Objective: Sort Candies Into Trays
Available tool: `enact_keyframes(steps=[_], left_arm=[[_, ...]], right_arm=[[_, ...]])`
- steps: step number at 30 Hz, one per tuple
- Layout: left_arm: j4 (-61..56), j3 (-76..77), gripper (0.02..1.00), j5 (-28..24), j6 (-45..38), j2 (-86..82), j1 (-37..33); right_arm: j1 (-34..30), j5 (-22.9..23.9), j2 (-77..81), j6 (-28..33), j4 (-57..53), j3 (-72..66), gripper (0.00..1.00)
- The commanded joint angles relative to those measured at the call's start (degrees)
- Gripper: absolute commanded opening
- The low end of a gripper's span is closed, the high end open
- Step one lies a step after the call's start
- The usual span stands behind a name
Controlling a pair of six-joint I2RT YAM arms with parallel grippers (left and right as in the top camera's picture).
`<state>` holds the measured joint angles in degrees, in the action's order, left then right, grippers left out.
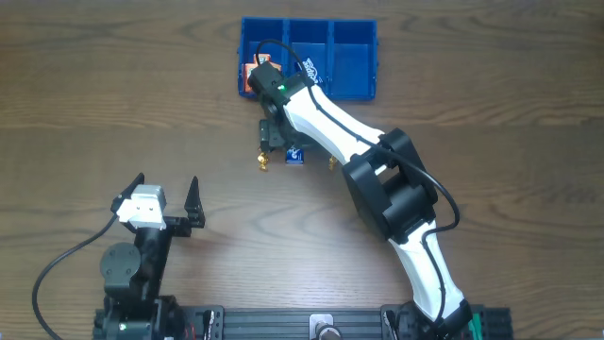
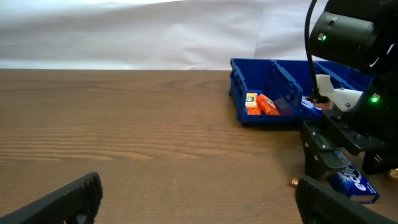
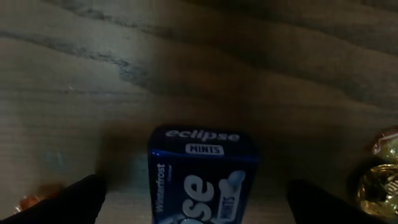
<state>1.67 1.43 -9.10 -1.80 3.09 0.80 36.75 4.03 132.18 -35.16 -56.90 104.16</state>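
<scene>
A dark blue mint box [image 3: 202, 180] lies flat on the wooden table, between the fingers of my right gripper [image 3: 200, 208], which stands open and low over it without touching it. From above, the right gripper [image 1: 279, 142] is just in front of the blue three-compartment tray [image 1: 354, 87], with the mint box [image 1: 294, 155] beside it. The tray's left compartment holds orange candies [image 2: 261, 103]; the middle one holds a blue packet [image 1: 309, 70]. My left gripper [image 1: 166, 189] is open at the near left, holding nothing.
Small gold-wrapped candies lie loose on the table beside the mint box, one [image 1: 262, 163] to its left and one [image 1: 331, 163] to its right. A gold candy [image 3: 378, 183] sits close to a right finger. Bare wood stretches left of the tray.
</scene>
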Motion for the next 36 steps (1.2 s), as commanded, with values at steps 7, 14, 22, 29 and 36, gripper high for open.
enact_keyframes(steps=[7,14,22,29,36], left_arm=[[1.92,-1.16,0.998,-1.03,-0.81,-0.37,-0.02],[1.92,-1.16,0.998,-1.05,-0.81,-0.37,-0.02],[1.92,-1.16,0.998,-1.03,-0.81,-0.37,-0.02],[1.92,-1.16,0.998,-1.03,-0.81,-0.37,-0.02],[1.92,-1.16,0.996,-1.03,-0.81,-0.37,-0.02]], right_arm=[[-1.62,-4.17,0.07,-2.56,3.76,-2.82,0.467],[-1.57,-4.13,0.07,-2.56,3.28,-2.82,0.191],[-0.57,0.74,-5.46,-2.01,-0.70,-0.48,0.036],[-1.03,13.94,-10.97,5.44,-11.39,21.20,0.036],[-5.79,15.63,-9.20,15.98,3.04,26.84,0.036]])
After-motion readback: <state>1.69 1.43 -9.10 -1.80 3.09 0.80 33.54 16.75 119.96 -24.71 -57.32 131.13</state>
